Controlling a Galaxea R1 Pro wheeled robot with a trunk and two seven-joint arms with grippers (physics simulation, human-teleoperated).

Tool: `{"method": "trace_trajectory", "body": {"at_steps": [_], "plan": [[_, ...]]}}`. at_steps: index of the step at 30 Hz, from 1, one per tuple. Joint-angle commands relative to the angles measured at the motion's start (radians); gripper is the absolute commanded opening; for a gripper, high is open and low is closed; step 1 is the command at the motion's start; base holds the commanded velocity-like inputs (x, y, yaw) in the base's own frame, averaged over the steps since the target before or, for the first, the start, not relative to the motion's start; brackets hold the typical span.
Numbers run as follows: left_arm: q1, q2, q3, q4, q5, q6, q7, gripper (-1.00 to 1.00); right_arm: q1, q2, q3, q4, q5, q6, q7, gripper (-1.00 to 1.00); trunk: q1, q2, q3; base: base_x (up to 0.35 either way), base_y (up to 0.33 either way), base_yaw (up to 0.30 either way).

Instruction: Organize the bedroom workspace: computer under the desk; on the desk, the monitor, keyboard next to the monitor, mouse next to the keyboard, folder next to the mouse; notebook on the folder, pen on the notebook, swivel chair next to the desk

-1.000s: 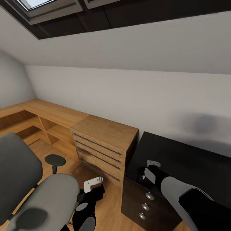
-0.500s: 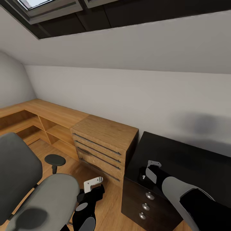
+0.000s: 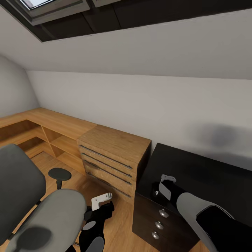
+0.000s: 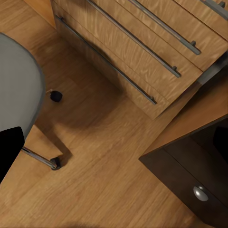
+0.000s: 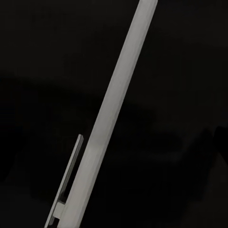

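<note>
The swivel chair (image 3: 52, 220), with grey seat and back and a black armrest, stands at the lower left of the head view; its seat edge (image 4: 14, 90) and a castor show in the left wrist view. The desk (image 3: 196, 175), glossy black with a drawer unit, is at the lower right. My right gripper (image 3: 161, 189) hovers over the desk's left end. The pen (image 5: 111, 118), a white stick with a clip, lies slanted very close before the right wrist camera against the black top, between that gripper's open fingers. My left gripper (image 3: 101, 204) hangs low between chair and desk; its white fingertips show in the head view.
A light wooden drawer chest (image 3: 112, 154) stands against the wall between the chair and the desk, joined to a low wooden shelf unit (image 3: 52, 126) running left. Wooden floor (image 4: 104, 156) lies between chair, chest and the desk's drawer unit (image 4: 190, 180). A sloped ceiling with a skylight hangs overhead.
</note>
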Motion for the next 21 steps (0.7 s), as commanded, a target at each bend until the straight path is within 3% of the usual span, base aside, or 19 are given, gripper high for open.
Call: {"method": "trace_trajectory", "body": {"at_steps": [1,7,8,21], "plan": [[-0.001,0.001,-0.002,-0.002,0.004,0.005,0.007,1.0,0.0,0.0,0.009,-0.001,-0.008,0.008,-0.006,1.0,0.0,-0.001,-0.001,0.0,0.0,0.0],[-0.001,0.001,-0.002,-0.001,0.004,0.005,0.007,1.0,0.0,0.001,0.009,-0.002,-0.008,0.008,-0.007,1.0,0.0,-0.001,-0.001,0.0,0.0,0.0],[-0.001,0.001,-0.002,-0.001,0.005,0.005,0.007,1.0,0.0,0.001,0.009,-0.001,-0.008,0.008,-0.007,-1.0,0.0,-0.001,-0.001,0.0,0.0,0.0],[-0.001,0.001,-0.002,0.001,0.005,0.005,0.007,1.0,0.0,0.002,0.007,-0.002,-0.007,0.008,-0.01,-1.0,0.0,-0.001,-0.001,0.0,0.0,0.0]]}}
